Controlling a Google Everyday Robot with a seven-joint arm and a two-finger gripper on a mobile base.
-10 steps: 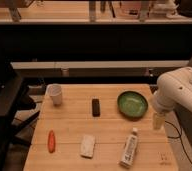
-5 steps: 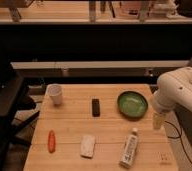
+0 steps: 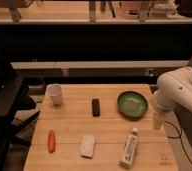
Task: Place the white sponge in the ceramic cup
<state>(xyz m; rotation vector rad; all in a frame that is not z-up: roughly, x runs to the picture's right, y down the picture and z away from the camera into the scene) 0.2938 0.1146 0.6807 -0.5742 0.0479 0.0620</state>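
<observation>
The white sponge (image 3: 88, 146) lies flat on the wooden table (image 3: 74, 122), near the front edge, a little left of centre. The ceramic cup (image 3: 55, 94) stands upright at the table's back left. My gripper (image 3: 158, 121) hangs from the white arm (image 3: 178, 92) over the table's right edge, just right of the green bowl, far from both the sponge and the cup. Nothing shows in the gripper.
A wide green bowl (image 3: 132, 104) sits at the back right. A small black block (image 3: 95, 107) lies mid-table. An orange carrot-like piece (image 3: 51, 141) lies at the front left. A white tube with a white cap (image 3: 129, 148) lies at the front right.
</observation>
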